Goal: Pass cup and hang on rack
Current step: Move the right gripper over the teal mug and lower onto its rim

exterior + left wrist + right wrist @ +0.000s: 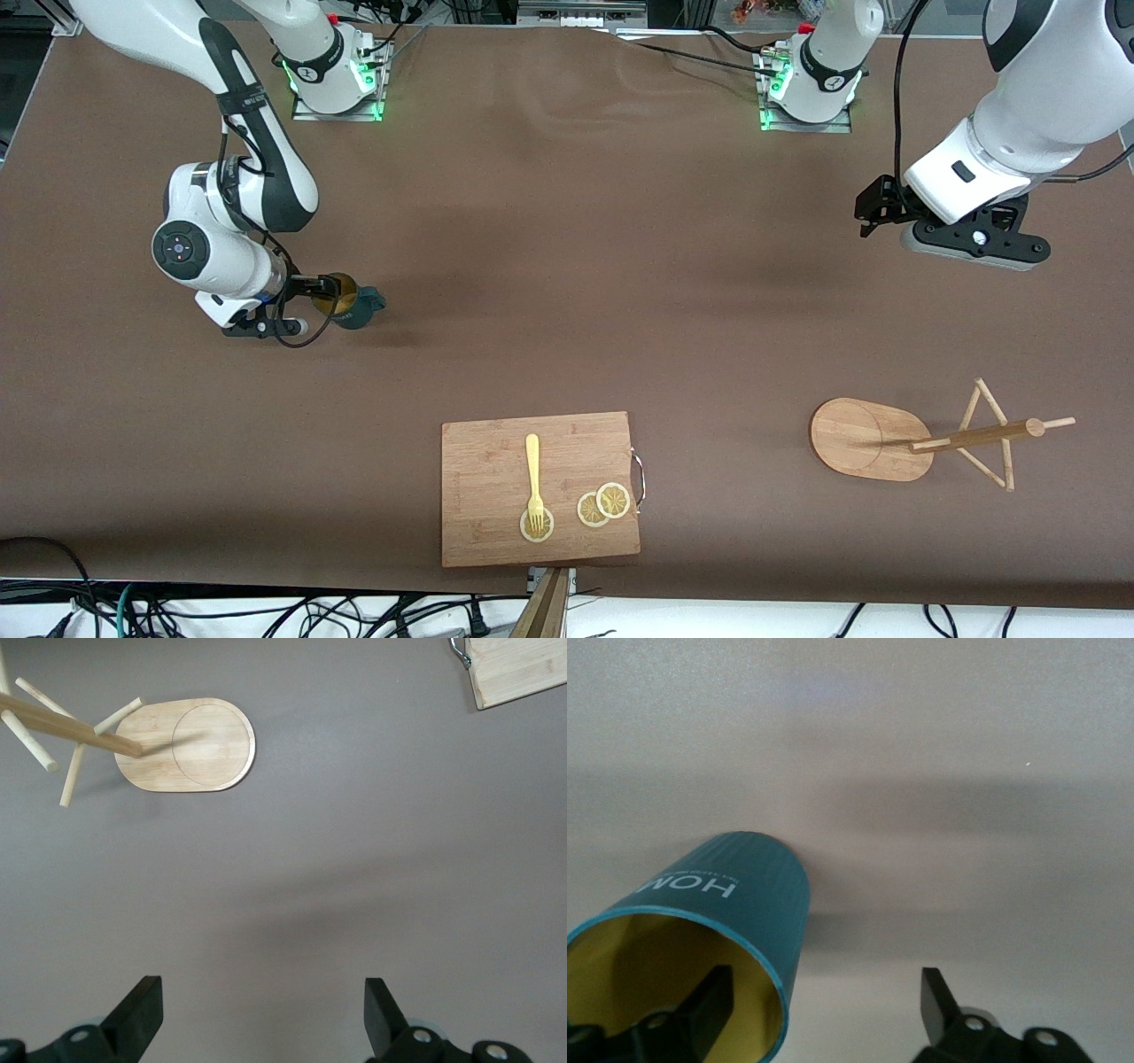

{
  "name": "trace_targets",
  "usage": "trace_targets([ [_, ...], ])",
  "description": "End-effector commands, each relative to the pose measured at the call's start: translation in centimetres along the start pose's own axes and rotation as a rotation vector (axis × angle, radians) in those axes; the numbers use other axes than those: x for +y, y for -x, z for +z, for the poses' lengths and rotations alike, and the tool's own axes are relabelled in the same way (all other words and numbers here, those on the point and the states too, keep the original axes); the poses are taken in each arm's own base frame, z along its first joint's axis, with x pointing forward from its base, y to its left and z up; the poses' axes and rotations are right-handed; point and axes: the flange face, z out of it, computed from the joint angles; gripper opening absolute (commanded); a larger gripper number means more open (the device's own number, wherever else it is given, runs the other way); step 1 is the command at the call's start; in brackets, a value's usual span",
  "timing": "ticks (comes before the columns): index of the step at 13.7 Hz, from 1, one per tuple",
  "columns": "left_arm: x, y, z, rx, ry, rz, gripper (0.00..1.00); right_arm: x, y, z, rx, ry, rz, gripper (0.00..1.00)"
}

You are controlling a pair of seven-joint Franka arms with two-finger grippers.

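The dark teal cup [358, 308] with a mustard-yellow inside stands upright on the table at the right arm's end, its mouth toward my right gripper [328, 292]. In the right wrist view the cup [735, 895] has one finger inside its mouth and the other outside, so my right gripper [824, 1005] stands open astride the wall. The bamboo rack [873, 439] stands toward the left arm's end, nearer the front camera, and its oval base [190, 744] also shows in the left wrist view. My left gripper [879, 208] waits above the table, and in its wrist view this gripper [264, 1010] is open and holds nothing.
A wooden cutting board [496, 532] lies near the table's front edge, with a yellow fork [533, 474] and lemon slices [602, 505] on it. Its corner [523, 669] shows in the left wrist view. Brown cloth covers the table.
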Motion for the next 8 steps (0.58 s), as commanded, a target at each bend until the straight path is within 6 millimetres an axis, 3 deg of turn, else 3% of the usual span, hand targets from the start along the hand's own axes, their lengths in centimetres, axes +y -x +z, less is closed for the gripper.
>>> trace_targets([
  [1, 0.1, -0.3, -0.3, -0.003, 0.008, -0.009, 1.00, -0.3, 0.6, -0.6, 0.019, -0.015, 0.013, 0.00],
  [6, 0.0, -0.3, -0.2, -0.006, 0.008, -0.010, 1.00, -0.4, 0.1, -1.3, 0.033, -0.016, 0.014, 0.00],
  [8, -0.1, -0.3, -0.3, -0.004, 0.008, -0.012, 1.00, -0.5, -0.6, -2.5, 0.056, -0.019, 0.010, 0.00],
])
